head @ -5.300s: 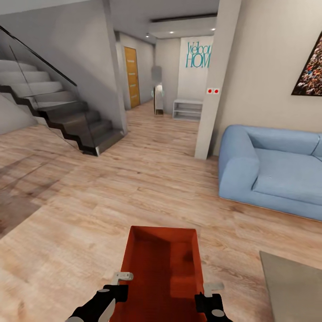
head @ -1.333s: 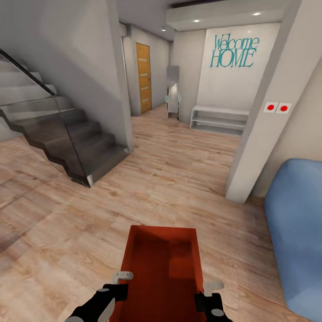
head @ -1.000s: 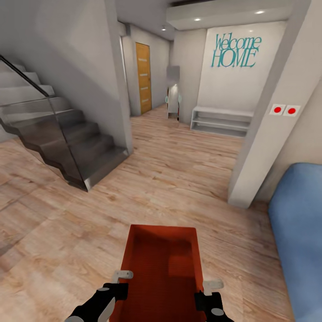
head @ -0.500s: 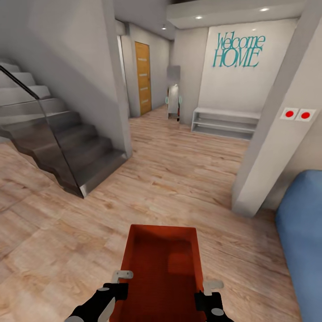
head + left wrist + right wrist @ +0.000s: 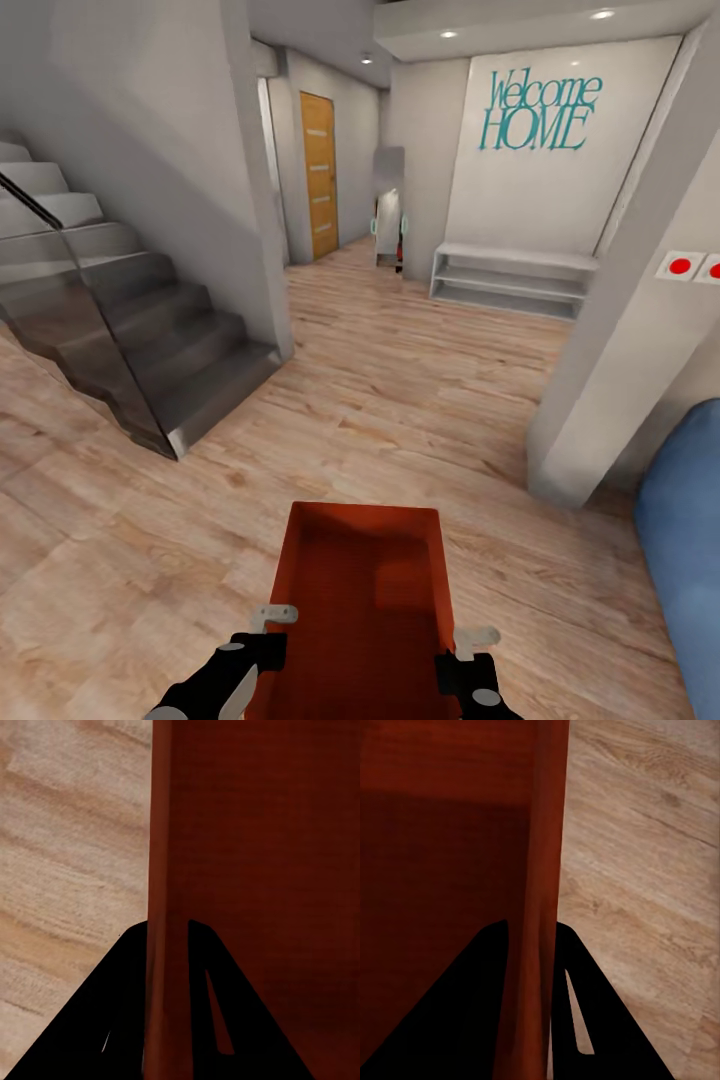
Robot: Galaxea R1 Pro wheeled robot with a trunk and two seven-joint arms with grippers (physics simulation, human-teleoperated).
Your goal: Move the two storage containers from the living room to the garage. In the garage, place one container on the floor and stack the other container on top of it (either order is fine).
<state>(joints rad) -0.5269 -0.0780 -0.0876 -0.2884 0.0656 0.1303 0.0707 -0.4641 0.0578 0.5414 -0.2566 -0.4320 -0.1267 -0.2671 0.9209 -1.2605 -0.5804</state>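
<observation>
One orange-red, lidless storage container hangs low in front of me over the living room's light wood plank floor. My left gripper is shut on its left wall. My right gripper is shut on its right wall. In the left wrist view the black fingers straddle the thin wall of the container, gripper. The right wrist view shows the same clamp on the container's wall. The garage is out of view.
Dark stairs with a glass railing rise at the left. A white pillar and a blue sofa stand at the right. Ahead, a hallway holds an orange wood door, a mirror and a low white shelf.
The whole view has advanced toward the hallway: stairs, pillar and sofa slide outward and look nearer. The container and both grippers keep their place in front of me.
</observation>
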